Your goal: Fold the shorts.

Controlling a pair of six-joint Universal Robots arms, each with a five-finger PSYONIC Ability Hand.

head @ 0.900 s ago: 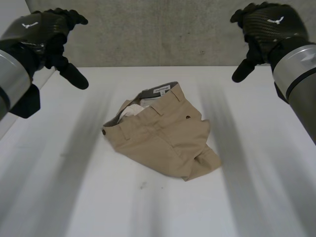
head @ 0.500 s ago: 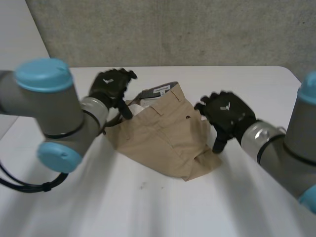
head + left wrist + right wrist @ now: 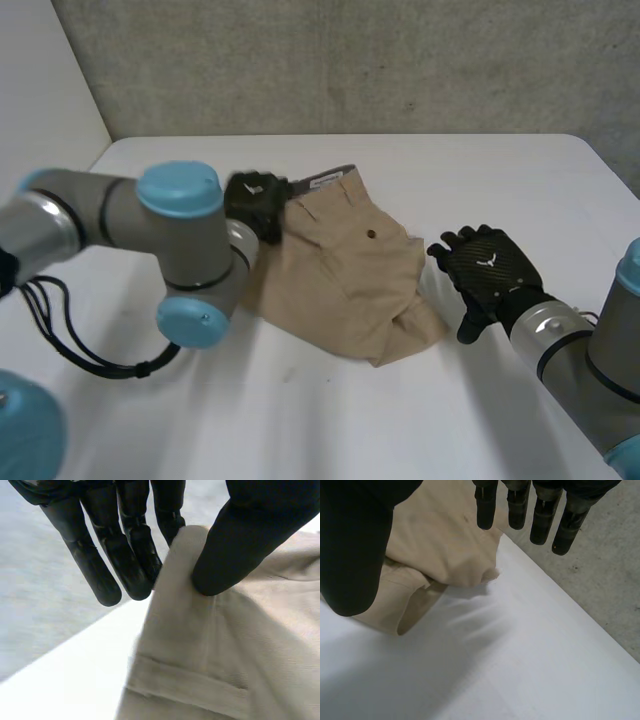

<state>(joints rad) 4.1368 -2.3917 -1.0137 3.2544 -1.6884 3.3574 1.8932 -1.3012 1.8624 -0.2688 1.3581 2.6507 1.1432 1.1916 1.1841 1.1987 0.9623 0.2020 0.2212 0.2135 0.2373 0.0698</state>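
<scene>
Left wrist view, left robot hand (image 3: 255, 530) pinching shorts (image 3: 225, 650) edge

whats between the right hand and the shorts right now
Nothing but bare white table. In the head view a narrow strip of it separates the open right hand from the near edge of the shorts.

I have bare table (image 3: 330, 420) along the near side and at the far right. My left arm (image 3: 100, 215) bars the left side, and the shorts (image 3: 345, 275) fill the middle.
</scene>
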